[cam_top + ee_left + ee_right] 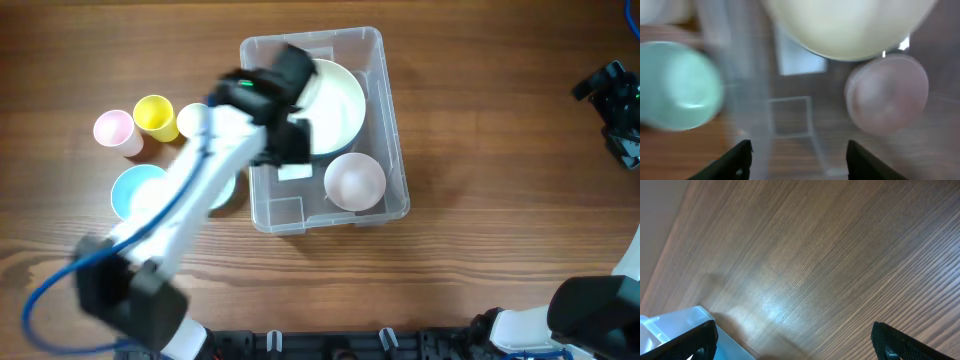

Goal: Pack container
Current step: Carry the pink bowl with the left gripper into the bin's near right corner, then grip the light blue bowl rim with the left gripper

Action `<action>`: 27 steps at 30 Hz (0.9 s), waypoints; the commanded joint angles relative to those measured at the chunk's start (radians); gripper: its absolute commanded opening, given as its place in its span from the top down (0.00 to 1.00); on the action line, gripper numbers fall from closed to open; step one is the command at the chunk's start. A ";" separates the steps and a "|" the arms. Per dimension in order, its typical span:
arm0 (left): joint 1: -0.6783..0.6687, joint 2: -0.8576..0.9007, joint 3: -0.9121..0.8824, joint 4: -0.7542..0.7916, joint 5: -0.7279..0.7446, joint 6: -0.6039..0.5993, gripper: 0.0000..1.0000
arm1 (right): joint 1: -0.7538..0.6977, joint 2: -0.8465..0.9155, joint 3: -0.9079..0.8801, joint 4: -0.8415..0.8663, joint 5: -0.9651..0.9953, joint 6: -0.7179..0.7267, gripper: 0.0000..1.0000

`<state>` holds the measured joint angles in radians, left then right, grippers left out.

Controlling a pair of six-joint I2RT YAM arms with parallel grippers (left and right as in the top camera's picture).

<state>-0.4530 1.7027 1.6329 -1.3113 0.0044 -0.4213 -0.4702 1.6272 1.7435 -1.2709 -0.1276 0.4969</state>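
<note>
Surface (500,150): wood grain, slight sheen. Container (285,210), frame centre — clear, glossy plastic; white bowl (340,100) inside — smooth, glossy.

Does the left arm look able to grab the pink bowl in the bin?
Probably yes: the open left claw hangs over the bin, near the pink bowl, whose top is uncovered.

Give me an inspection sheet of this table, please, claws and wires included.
Surface: brown wooden table.
Job's things: clear container holding a large white bowl and a smaller pink bowl.
Clutter: pink cup, yellow cup, white cup and blue bowl beside the container, partly hidden by the arm.
Grippers: left gripper open and empty above the container; right gripper open over bare wood.
Cables: blue cable looping by the left arm's base.
Surroundings: black rail along the near edge; nothing else seen.
</note>
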 commanded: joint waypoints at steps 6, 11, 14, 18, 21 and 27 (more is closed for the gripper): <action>0.560 -0.162 -0.021 -0.225 -0.064 0.026 0.27 | -0.001 0.013 -0.001 0.003 -0.004 0.003 0.01; 0.826 -0.162 -0.238 -0.090 -0.060 0.051 0.21 | -0.001 0.013 -0.001 0.003 -0.004 0.003 0.00; 0.964 -0.162 -0.419 0.083 0.032 0.051 0.21 | -0.001 0.013 -0.001 0.003 -0.004 0.003 0.00; 1.042 -0.162 -0.594 0.310 0.085 0.051 0.20 | 0.000 0.013 -0.001 0.003 -0.004 0.003 0.00; 1.044 -0.159 -0.678 0.442 0.085 0.051 0.21 | -0.001 0.013 -0.001 0.003 -0.004 0.003 0.00; 1.044 -0.092 -0.726 0.559 0.085 0.050 0.29 | -0.001 0.013 -0.001 0.003 -0.004 0.003 0.00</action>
<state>0.5865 1.5608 0.9295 -0.7807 0.0711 -0.3794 -0.4702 1.6272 1.7435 -1.2705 -0.1276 0.4969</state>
